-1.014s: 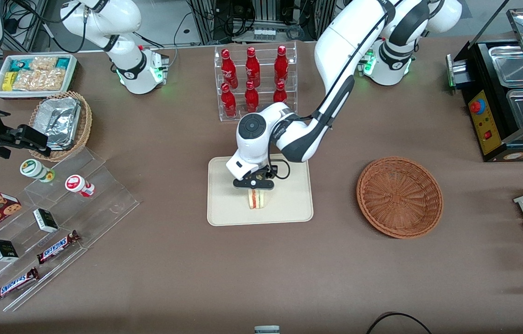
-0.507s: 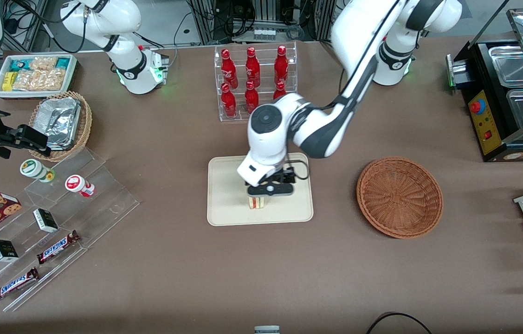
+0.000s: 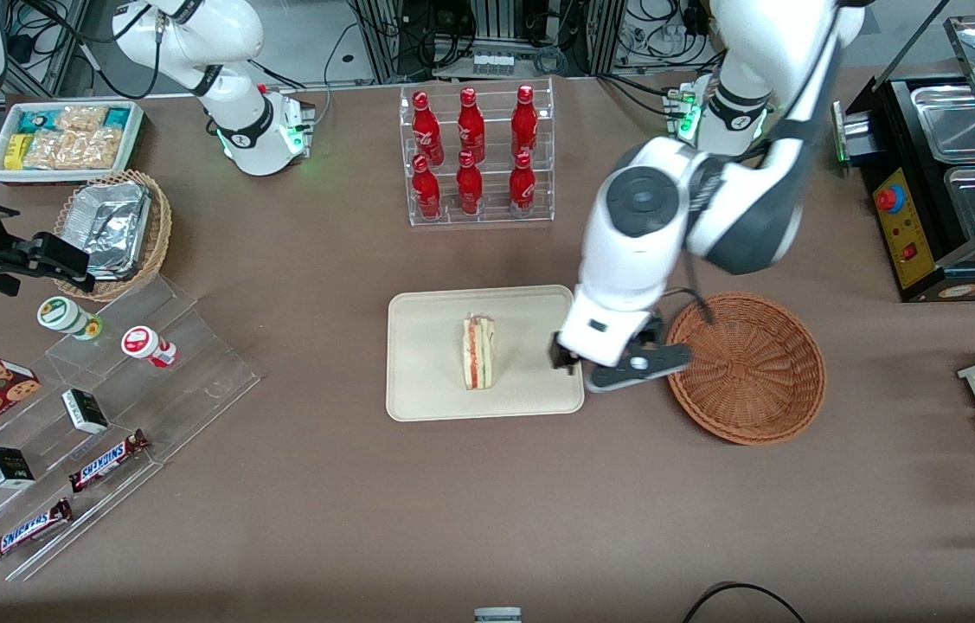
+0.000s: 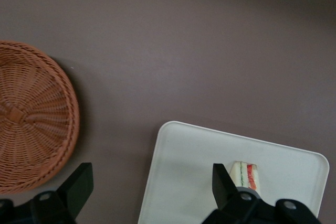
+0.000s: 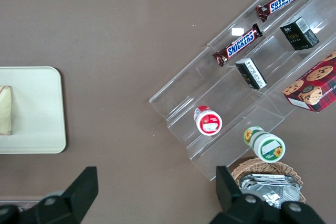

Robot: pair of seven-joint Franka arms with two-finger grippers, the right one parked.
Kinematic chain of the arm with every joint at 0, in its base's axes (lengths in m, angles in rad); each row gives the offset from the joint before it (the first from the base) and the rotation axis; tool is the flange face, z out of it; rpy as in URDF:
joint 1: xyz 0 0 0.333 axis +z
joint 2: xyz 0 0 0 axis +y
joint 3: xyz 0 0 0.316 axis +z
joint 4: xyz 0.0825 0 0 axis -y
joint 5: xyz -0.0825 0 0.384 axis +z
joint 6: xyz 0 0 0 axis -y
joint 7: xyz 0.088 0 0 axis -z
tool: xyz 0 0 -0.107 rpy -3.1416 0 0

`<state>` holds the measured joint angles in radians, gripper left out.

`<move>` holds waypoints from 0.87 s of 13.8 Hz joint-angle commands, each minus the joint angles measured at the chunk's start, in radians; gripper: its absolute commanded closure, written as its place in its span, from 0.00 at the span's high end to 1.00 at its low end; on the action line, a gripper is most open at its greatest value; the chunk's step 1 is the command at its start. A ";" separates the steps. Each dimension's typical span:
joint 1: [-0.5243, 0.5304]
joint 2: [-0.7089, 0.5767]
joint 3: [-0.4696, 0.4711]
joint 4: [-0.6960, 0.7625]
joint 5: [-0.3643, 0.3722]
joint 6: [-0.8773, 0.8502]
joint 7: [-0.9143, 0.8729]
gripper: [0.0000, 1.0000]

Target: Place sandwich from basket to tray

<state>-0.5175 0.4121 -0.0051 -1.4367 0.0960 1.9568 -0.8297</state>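
One sandwich (image 3: 478, 352) is lying on the tray (image 3: 426, 381), resting near the tray's middle with its striped filling edge turned up toward the front camera. Its long axis is running from the tray's nearer rim toward the bottle rack (image 3: 477, 154). I am reading the basket (image 3: 745, 367) as holding nothing now, so by my judgement the placing itself is done.

My gripper (image 3: 612, 365) is hanging above the bare cloth between the tray's edge and the basket's rim, well clear of both, and carrying nothing. Its fingers (image 4: 222, 183) are standing spread wide; the wrist view is showing the table and the tray's corner between them. From the gripper, the sandwich is lying sideways toward the parked arm's end of the table, low on the tray. The basket is sitting just beside the gripper toward the working arm's end.

I am seeing the left arm folded high, its elbow toward its own base, forearm angled down with the wrist pointing at the table. My guess is that only a retreat to rest is remaining; no regrasp is looking necessary.
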 commanded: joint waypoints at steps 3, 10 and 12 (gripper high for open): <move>0.151 -0.179 -0.009 -0.114 -0.061 -0.123 0.252 1.00; 0.349 -0.344 -0.007 -0.116 -0.111 -0.344 0.590 1.00; 0.375 -0.381 0.002 -0.117 -0.111 -0.395 0.648 1.00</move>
<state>-0.1704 0.0899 0.0007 -1.5164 0.0031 1.5927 -0.2403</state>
